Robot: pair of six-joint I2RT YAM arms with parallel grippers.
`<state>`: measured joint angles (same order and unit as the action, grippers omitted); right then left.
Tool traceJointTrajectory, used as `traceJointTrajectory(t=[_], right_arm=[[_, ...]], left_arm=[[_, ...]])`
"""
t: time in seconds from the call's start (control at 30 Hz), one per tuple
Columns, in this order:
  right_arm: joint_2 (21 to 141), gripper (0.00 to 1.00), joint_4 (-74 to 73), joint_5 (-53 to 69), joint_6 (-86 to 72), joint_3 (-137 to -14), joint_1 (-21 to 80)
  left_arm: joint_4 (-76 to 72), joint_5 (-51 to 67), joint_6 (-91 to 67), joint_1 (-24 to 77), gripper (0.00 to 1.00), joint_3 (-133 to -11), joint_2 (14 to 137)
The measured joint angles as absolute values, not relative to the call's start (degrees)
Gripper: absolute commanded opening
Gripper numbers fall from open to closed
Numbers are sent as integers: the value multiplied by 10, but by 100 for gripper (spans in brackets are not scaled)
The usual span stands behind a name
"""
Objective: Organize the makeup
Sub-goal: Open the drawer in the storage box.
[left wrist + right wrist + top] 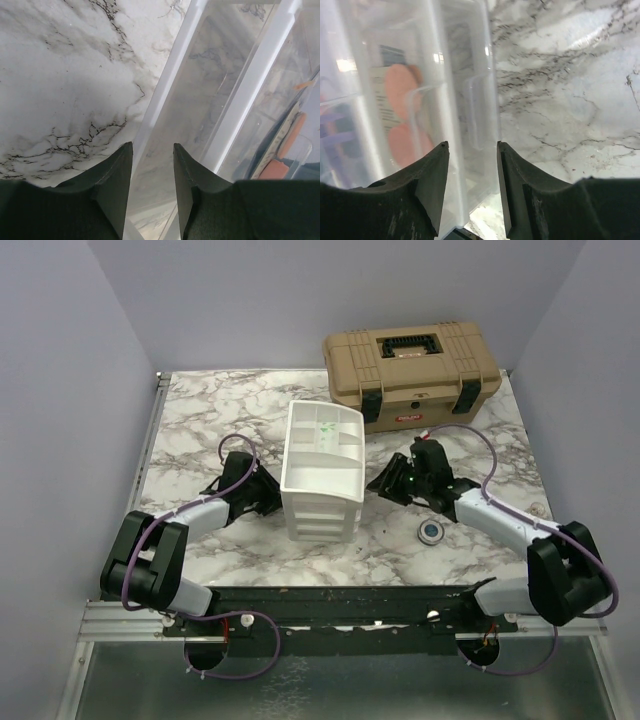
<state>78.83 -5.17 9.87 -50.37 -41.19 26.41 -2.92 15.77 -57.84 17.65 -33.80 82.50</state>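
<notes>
Top view: your left gripper [272,492] and right gripper [378,485] flank the white drawer unit [322,475] mid-table [200,410], with the tan toolbox [410,375] behind it. The blue-centred round compact [431,531] lies on the marble near your right arm, outside the unit.

Left wrist: fingers [112,192] straddle the unit's white rail, jaws partway apart; can't tell if they pinch it. Salmon discs [291,134] show thru the clear drawer, at right.

Right wrist: fingers [430,190] straddle the unit's corner w/ a similar gap; can't tell if they grip. Salmon discs [400,87] sit inside the drawer, at left.
</notes>
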Motion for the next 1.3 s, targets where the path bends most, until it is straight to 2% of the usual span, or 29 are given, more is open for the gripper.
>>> traceJointTrajectory(t=[0.13, 0.37, 0.73, 0.83, 0.97, 1.03, 1.3], right_arm=[[770, 48, -62, 104, -477, -434, 264], [829, 48, -65, 146, -437, -475, 277], [846, 48, -102, 144, -410, -477, 296], [846, 48, -109, 133, -411, -478, 297], [846, 48, -120, 124, -414, -484, 304], [846, 48, -120, 124, -417, -484, 307], [846, 48, -119, 124, -421, -484, 308]], left_arm=[[-34, 159, -578, 176, 40, -336, 825], [-41, 160, -578, 178, 40, -336, 831], [-51, 157, -583, 194, 40, -337, 851], [-53, 157, -587, 192, 32, -333, 847], [-66, 166, -587, 185, 8, -320, 827], [-77, 179, -587, 172, 1, -311, 816], [-90, 205, -597, 121, 0, -301, 807]])
